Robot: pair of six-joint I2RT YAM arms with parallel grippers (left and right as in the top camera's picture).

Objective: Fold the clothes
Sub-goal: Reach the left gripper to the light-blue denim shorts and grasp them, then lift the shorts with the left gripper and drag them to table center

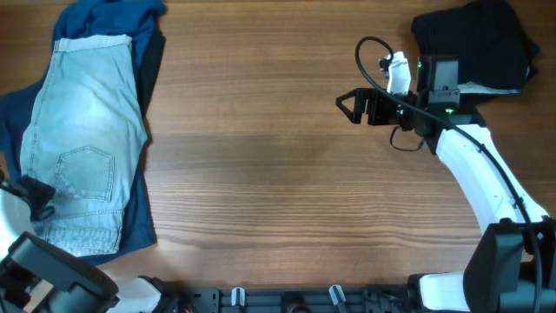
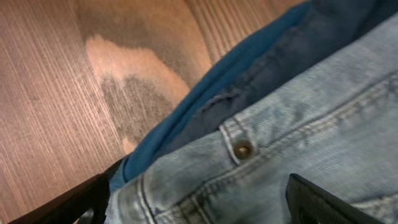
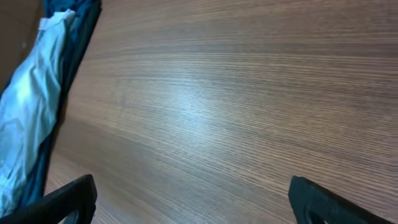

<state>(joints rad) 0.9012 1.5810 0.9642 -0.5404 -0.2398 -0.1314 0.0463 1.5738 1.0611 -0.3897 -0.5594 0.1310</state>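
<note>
Shorts: You had the pale denim shorts point(image 1: 82, 130) lying flat at the left end of the table point(image 1: 261, 174), back pocket up.
Under them: The dark blue garments point(image 1: 109, 19) lay beneath the shorts and showed past their far and inner edges.
Black garment: It sat bunched at the far right corner point(image 1: 473, 43), well apart from the pile.
Left gripper: Your left gripper point(image 1: 36, 198) was at the near left edge of the shorts. In the wrist view its fingers point(image 2: 74, 202) stood wide apart, with denim spanning the gap between them. You could not tell from these views whether they touched the cloth.
Close detail: A metal rivet point(image 2: 242, 149) on a stitched seam showed in that view, with blue fabric beside it and bare wood beyond.
Right gripper: Your right gripper point(image 1: 346, 106) was over bare wood right of the table's middle, jaws spread, holding nothing.
</note>
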